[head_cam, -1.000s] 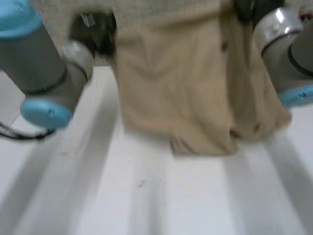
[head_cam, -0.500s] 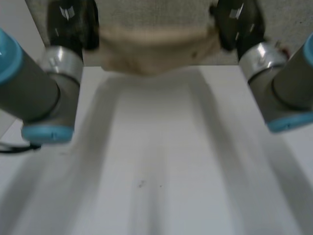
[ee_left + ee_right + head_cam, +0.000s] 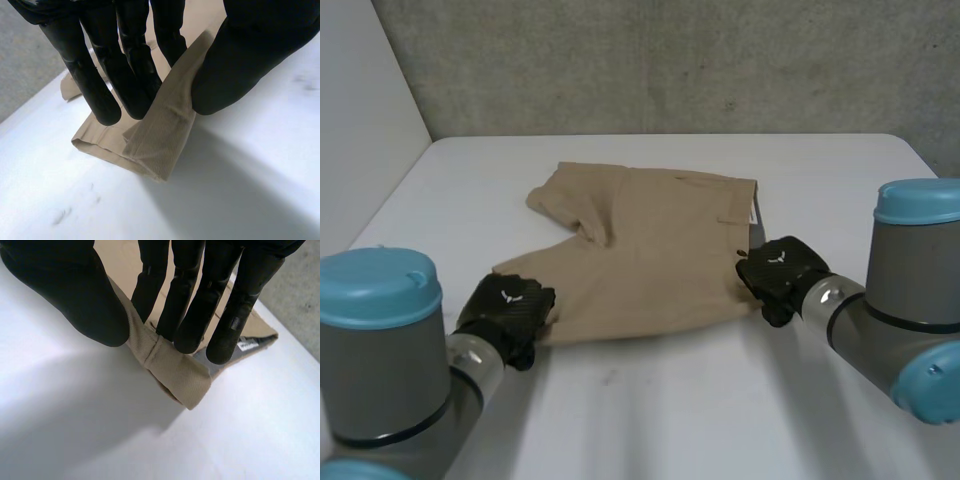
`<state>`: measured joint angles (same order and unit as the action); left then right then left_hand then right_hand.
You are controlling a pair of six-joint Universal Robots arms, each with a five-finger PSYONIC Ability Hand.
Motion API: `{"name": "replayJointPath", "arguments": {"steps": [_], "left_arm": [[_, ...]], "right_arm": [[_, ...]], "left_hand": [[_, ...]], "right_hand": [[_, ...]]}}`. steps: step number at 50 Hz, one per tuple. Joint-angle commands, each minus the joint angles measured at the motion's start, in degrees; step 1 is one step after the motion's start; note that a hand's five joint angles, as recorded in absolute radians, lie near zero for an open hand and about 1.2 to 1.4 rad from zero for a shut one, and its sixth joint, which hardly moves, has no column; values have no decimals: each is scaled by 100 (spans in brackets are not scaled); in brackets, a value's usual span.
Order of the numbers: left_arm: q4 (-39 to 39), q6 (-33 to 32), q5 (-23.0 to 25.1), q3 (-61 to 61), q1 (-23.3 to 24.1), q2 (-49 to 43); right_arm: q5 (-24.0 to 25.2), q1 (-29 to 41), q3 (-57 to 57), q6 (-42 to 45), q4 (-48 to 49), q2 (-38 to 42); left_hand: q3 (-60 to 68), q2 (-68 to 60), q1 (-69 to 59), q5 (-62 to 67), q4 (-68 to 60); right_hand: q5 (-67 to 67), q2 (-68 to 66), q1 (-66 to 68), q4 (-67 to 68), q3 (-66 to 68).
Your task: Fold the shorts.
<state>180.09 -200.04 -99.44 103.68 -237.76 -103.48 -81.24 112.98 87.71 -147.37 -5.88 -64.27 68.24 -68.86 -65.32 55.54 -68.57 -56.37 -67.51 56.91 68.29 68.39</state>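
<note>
The tan shorts (image 3: 640, 250) lie spread on the white table (image 3: 670, 400), one leg pointing to the far left. My left hand (image 3: 505, 315) pinches the near left corner of the shorts (image 3: 155, 145) between thumb and fingers (image 3: 100, 95). My right hand (image 3: 778, 278) pinches the near right corner, by the waistband, where the cloth (image 3: 172, 370) is bunched between its thumb and fingers (image 3: 200, 315). A white label (image 3: 246, 345) shows beyond the right hand's fingertips.
A grey wall (image 3: 670, 60) stands behind the table's far edge and a pale panel (image 3: 360, 150) lines its left side. Bare tabletop lies in front of the shorts and to their right.
The shorts hung lifted in front of the camera a second ago. Both hands have since drawn them back toward the camera and lowered them, still holding the near corners off the table.
</note>
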Motion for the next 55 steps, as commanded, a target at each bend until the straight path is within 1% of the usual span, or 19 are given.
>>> {"name": "replayJointPath", "arguments": {"steps": [1, 4, 6, 8, 9, 10, 12, 15, 17, 18, 19, 20, 23, 24, 26, 32, 39, 49, 55], "left_arm": [[-510, 9, 13, 301, 186, 311], [-510, 18, 13, 398, 266, 311], [-519, 9, 13, 407, 275, 302], [-537, 9, 22, 346, 275, 328], [-537, -8, 13, 328, 266, 337], [-537, -122, 13, 250, 248, 389], [-537, -454, 22, 22, 222, 573], [-484, -850, 65, -312, 21, 688], [-396, -983, 188, -488, -190, 680], [-239, -1036, 511, -716, -487, 645], [-186, -1037, 653, -787, -595, 627], [-63, -1037, 1063, -962, -839, 514], [139, -1011, 1760, -1270, -1070, 84], [218, -1010, 2110, -1576, -1157, -327], [237, -1002, 2359, -1964, -1158, -733], [-17, -993, 2377, -3562, -1228, -2314], [-378, -1028, 2360, -4558, -1246, -3362], [-387, -1046, 2263, -5182, -1263, -4013], [-387, -1238, 1859, -5174, -1299, -4110]], "right_arm": [[-76, 5, 386, 182, -641, -296], [-76, -4, 597, 349, -739, -454], [-76, -13, 746, 446, -739, -516], [-67, -22, 791, 472, -730, -516], [-67, -56, 843, 490, -730, -516], [-67, -74, 861, 499, -730, -516], [-59, -197, 905, 508, -713, -525], [-32, -311, 958, 508, -660, -551], [-15, -347, 1002, 508, -608, -569], [-6, -356, 1028, 508, -581, -569], [3, -356, 1055, 508, -520, -569], [3, -347, 1072, 508, -493, -569], [3, -303, 1143, 508, -397, -569], [3, -277, 1151, 508, -379, -569], [3, -259, 1187, 508, -326, -569], [3, -259, 1239, 508, -291, -560], [3, -285, 1239, 508, -265, -560], [-6, -303, 1266, 508, -229, -534], [-6, -321, 1257, 508, -229, -534]], "left_hand": [[1176, -1114, -1468, 1446, -1143], [1176, -1114, -1468, 1446, -1143], [-228, 290, -64, 43, 261], [-2463, 2525, 2171, -2193, 2496], [-2972, 3034, 2680, -2701, 3005], [-4409, 4471, 4117, -4138, 4442], [-5660, 5722, 5369, -5390, 5693], [-5752, 5814, 5460, -5482, 5785], [-5736, 5798, 5444, -5465, 5768], [-5602, 5664, 5311, -5332, 5635], [-5567, 5630, 5276, -5297, 5600], [-5534, 5596, 5242, -5264, 5567], [-5417, 5479, 5125, -5146, 5450], [-5199, 5262, 4908, -4929, 5232], [-5030, 5092, 4738, -4760, 5063], [-4592, 4654, 4300, -4322, 4625], [-4088, 4150, 3796, -3817, 4121], [-910, 972, 618, -640, 943], [804, -741, -1095, 1074, -771]], "right_hand": [[-1363, -1249, 2309, 1171, 1161], [-1363, -1249, 2309, 1171, 1161], [-1363, -1249, 2309, 1171, 1161], [-1363, -1249, 2309, 1171, 1161], [-1363, -1249, 2309, 1171, 1161], [-1363, -1249, 2309, 1171, 1161], [-1363, -1249, 2309, 1171, 1161], [-1363, -1249, 2309, 1171, 1161], [-1363, -1249, 2309, 1171, 1161], [-1363, -1249, 2309, 1171, 1161], [-1363, -1249, 2309, 1171, 1161], [-1363, -1249, 2309, 1171, 1161], [-1363, -1249, 2309, 1171, 1161], [-1363, -1249, 2309, 1171, 1161], [-1363, -1249, 2309, 1171, 1161], [-1363, -1249, 2309, 1171, 1161], [-1363, -1249, 2309, 1171, 1161], [-1363, -1249, 2309, 1171, 1161], [-1363, -1249, 2309, 1171, 1161]]}}
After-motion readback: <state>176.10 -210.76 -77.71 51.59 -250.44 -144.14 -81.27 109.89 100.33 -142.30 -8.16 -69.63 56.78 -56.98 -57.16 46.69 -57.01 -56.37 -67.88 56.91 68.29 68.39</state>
